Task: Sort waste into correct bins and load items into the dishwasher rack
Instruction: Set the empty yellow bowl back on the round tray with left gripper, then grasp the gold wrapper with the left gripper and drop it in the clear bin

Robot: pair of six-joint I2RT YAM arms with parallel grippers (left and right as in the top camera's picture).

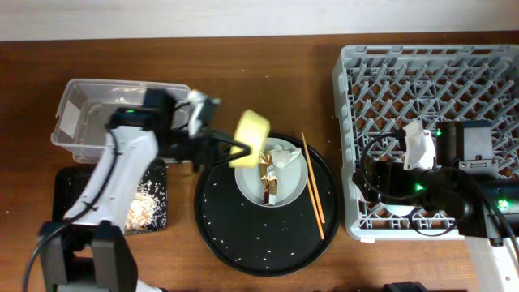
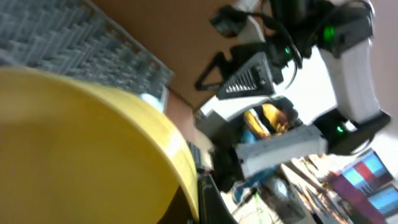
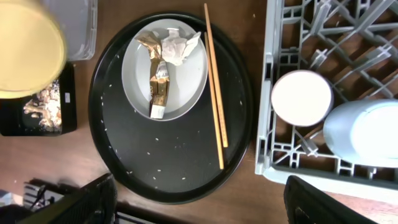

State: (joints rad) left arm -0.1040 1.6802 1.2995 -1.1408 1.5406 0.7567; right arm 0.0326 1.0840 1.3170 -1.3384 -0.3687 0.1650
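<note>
My left gripper [image 1: 225, 149] is shut on the rim of the yellow bowl [image 1: 251, 139], holding it tipped on its side above the left edge of the large round black tray. The bowl fills the lower left of the left wrist view [image 2: 74, 149]. The pale grey plate [image 1: 285, 188] lies on that tray and holds the gold-brown wrapper [image 3: 157, 81] and the white tissue [image 3: 176, 47]. Two chopsticks [image 1: 313, 185] lie to the right of the plate. Food scraps with rice [image 1: 144, 204] lie in the flat black tray [image 1: 71, 191]. My right gripper [image 1: 378, 182] is open and empty over the dishwasher rack [image 1: 430, 77].
The clear tub [image 1: 91, 113] stands behind the flat tray at the far left. A pale cup [image 3: 302, 98] and a blue cup [image 3: 364, 132] sit upside down in the rack's front left corner. Loose rice grains dot the round black tray [image 1: 243, 235].
</note>
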